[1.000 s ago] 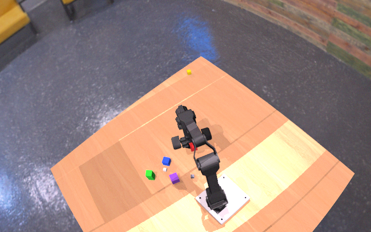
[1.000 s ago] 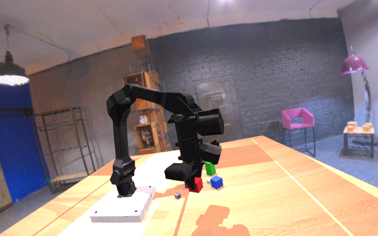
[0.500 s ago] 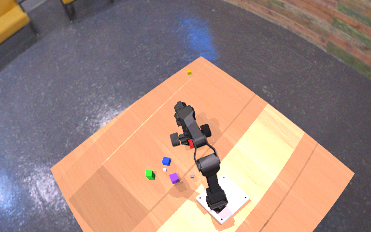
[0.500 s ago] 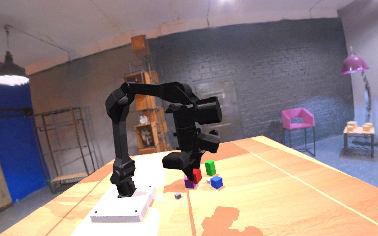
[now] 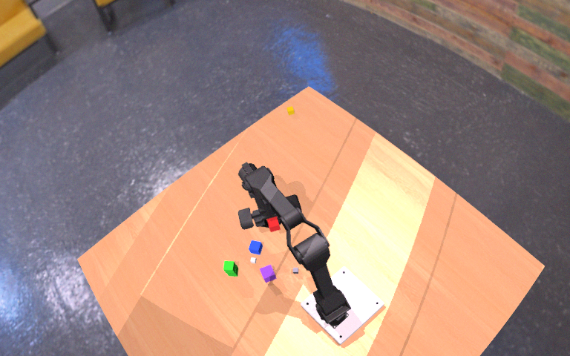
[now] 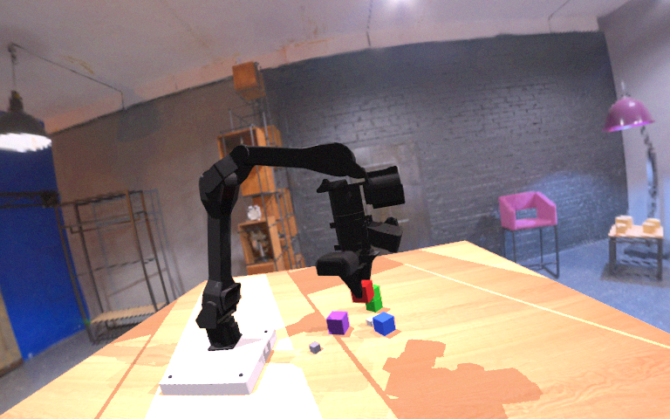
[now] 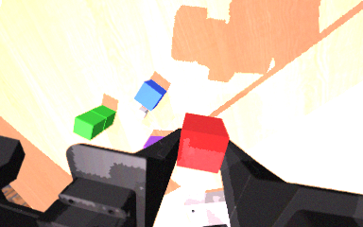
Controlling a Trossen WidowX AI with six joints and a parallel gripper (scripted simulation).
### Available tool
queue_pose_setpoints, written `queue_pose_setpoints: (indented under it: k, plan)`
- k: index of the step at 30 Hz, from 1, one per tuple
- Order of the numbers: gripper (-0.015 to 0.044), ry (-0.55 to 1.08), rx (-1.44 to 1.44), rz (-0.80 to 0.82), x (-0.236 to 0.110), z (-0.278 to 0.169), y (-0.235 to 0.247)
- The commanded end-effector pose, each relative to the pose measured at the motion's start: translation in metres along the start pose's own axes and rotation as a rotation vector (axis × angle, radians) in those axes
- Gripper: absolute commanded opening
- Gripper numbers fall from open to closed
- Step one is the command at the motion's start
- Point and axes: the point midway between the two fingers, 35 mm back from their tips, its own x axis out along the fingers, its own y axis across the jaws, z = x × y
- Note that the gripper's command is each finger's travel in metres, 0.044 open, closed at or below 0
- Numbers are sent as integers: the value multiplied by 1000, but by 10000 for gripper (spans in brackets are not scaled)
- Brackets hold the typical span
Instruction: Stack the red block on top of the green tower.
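Top view: red block (image 5: 273,223) carried above the table (image 5: 462,259), tucked beside the dark forearm, pincer (image 5: 269,221) mostly hidden under the arm. Green tower (image 5: 230,268) well apart from it, toward the table's near-left edge, with a blue cube (image 5: 255,247) between the two and a purple cube (image 5: 267,273) just beside that line. Likely light and rigid, judging by the small solid cube shape; flat faces suit a squeeze on two opposite sides.

Exterior view: block (image 6: 366,291) lifted off the wood, pinched at the tip of the gripper (image 6: 362,292), overlapping the green tower (image 6: 375,298) only by line of sight. Tower two cubes tall, narrow, probably easy to topple with a sideways nudge.

Wrist view: pincer (image 7: 202,148) pressed onto the red block (image 7: 203,142), one dark finger (image 7: 161,156) against each side face, top half of the cube standing proud of the tips. Smooth faces, possibly slippery, so a mid-height hold seems wise. Green tower (image 7: 95,122) off to the upper left, blue cube (image 7: 150,94) nearer.
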Motion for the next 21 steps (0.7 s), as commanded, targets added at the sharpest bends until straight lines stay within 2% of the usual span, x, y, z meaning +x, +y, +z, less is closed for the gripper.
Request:
queue_pose_setpoints:
  k: [1,21]
  plan:
    - [0,14,4,-3,3,-3,26]
    - [0,19,4,9,3,-45,147]
